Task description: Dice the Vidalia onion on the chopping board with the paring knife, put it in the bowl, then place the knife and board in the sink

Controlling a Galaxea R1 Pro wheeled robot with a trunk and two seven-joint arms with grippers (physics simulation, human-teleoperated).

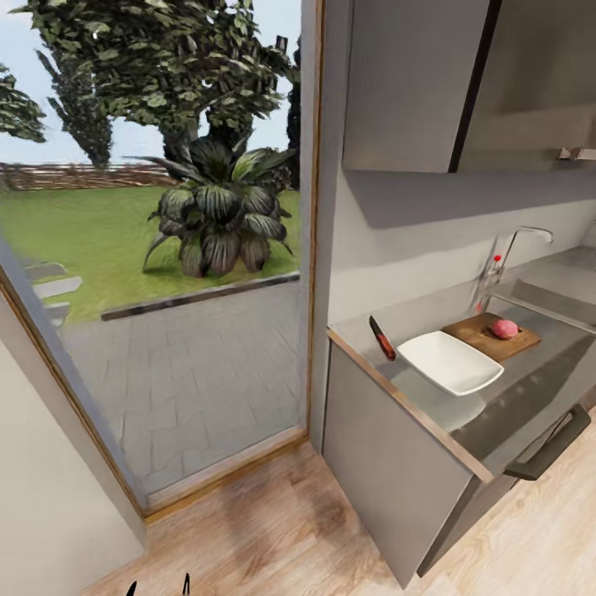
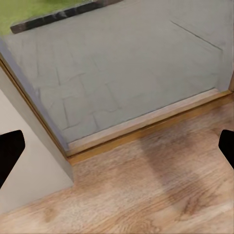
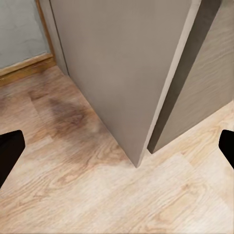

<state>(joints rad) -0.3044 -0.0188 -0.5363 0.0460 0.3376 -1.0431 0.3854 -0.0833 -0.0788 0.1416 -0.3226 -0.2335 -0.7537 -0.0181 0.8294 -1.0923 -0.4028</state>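
Note:
In the head view the grey countertop [image 1: 430, 414] runs along the right. On it lies the paring knife [image 1: 382, 338], reddish handle and dark blade, near the counter's left end. Beside it sits the white bowl [image 1: 449, 362], empty. Behind the bowl lies the brown chopping board [image 1: 480, 333] with a pinkish round onion [image 1: 504, 329] on it. The sink [image 1: 553, 291] and its chrome tap [image 1: 520, 240] are at the far right. My left gripper [image 2: 117, 151] is open above the wooden floor by the glass door's sill. My right gripper [image 3: 117, 151] is open above the floor near the cabinet's corner.
A tall glass door [image 1: 165, 248] looks onto a paved patio and garden at the left. Grey cabinets [image 1: 389, 463] with a dark handle [image 1: 550, 447] stand under the counter. Wall cupboards [image 1: 463, 83] hang above. Wooden floor [image 1: 281, 530] spreads before the cabinets.

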